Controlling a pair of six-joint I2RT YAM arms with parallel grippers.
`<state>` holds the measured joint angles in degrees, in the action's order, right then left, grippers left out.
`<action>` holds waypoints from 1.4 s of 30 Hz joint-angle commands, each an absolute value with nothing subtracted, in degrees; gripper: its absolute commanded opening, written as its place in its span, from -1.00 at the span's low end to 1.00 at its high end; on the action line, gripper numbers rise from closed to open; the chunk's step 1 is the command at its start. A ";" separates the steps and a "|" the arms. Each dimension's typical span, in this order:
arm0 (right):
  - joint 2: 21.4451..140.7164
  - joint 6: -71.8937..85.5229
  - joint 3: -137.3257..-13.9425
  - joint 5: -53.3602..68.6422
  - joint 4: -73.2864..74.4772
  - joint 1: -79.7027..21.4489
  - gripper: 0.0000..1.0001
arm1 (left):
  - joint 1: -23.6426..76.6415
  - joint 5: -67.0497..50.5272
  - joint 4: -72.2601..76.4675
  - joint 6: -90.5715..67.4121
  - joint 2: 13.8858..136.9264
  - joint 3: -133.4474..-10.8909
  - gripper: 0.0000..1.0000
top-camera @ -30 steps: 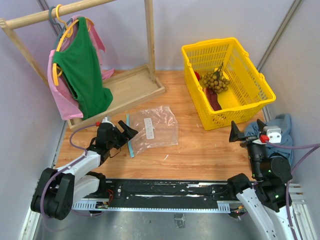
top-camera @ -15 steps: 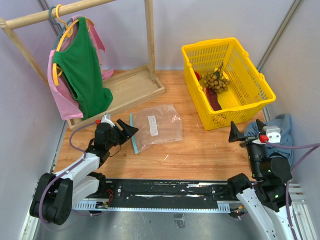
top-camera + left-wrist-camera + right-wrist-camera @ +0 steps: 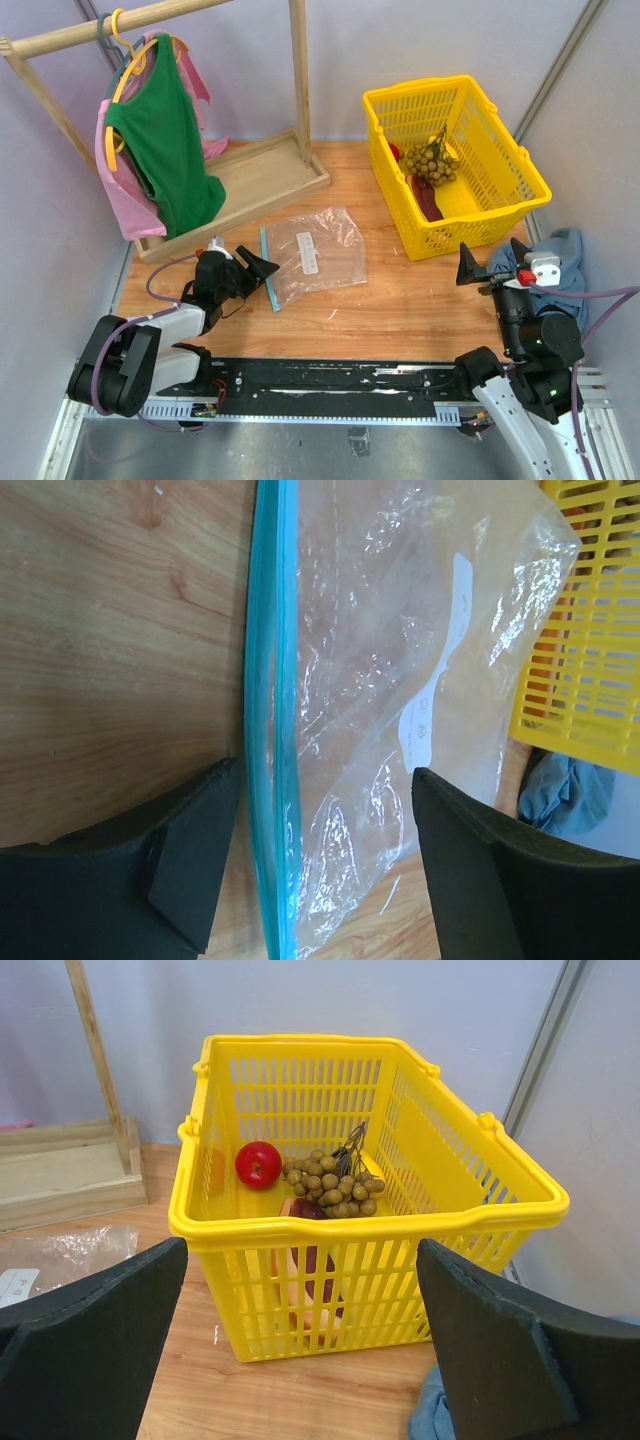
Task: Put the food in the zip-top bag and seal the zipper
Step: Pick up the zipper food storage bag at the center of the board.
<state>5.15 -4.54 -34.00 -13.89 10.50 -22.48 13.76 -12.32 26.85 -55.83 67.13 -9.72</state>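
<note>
Nothing bagged: tan-brown fruit bunch (image 3: 330, 1182) sits in yellow plastic basket (image 3: 370, 1222); clear crinkly zip-top bag (image 3: 318, 255) empty; left hand (image 3: 320, 810), right hand (image 3: 302, 1260) spread.

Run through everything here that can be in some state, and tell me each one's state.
Left hand: open, astride the zipper.
Right hand: open, empty.
Zip-top bag: flat on table, empty.
Zipper: cannot tell if sealed.
Food: in yellow basket.
Green shirt: hanging on rack.
</note>
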 commanded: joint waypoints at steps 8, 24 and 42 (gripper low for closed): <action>5.01 -5.01 -33.57 -13.33 8.82 -22.24 0.97 | 12.79 -14.65 32.80 -55.53 69.17 -9.69 0.39; 5.36 -5.05 -33.56 -13.05 8.88 -22.29 0.97 | 11.51 -20.07 42.80 -58.77 76.88 -8.88 0.11; 8.48 -4.41 -36.17 -10.13 10.61 -22.24 0.97 | 11.34 -23.95 48.01 -60.27 77.24 -9.71 -0.91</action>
